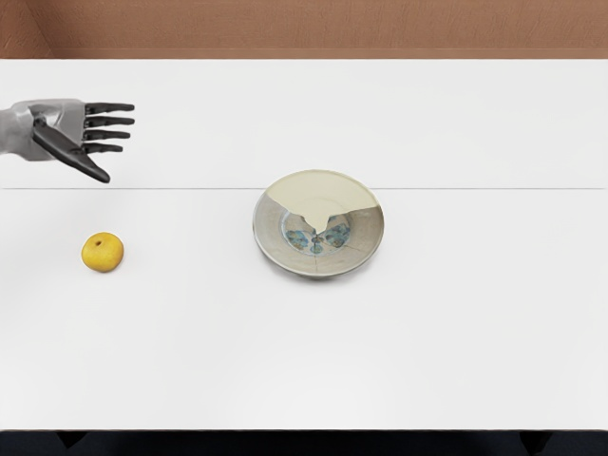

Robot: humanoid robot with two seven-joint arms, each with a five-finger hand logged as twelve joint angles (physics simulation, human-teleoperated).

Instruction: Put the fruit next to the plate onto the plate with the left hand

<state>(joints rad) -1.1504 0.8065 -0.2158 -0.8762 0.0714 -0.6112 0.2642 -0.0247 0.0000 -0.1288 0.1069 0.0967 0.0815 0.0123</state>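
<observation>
Now: yellow fruit lies left of the plate, untouched

At the upper left of the frame, the grey-and-black left hand (81,133) reaches in from the left edge. Its dark fingers (109,122) are spread straight toward the right, the thumb is angled down, and it holds nothing. Below it, a small round yellow fruit (102,252) sits on the white bench (427,332), apart from the hand. The round glazed ceramic plate (285,195), cream and grey with a blue-green centre, lies mid-frame, well apart from the fruit.
</observation>
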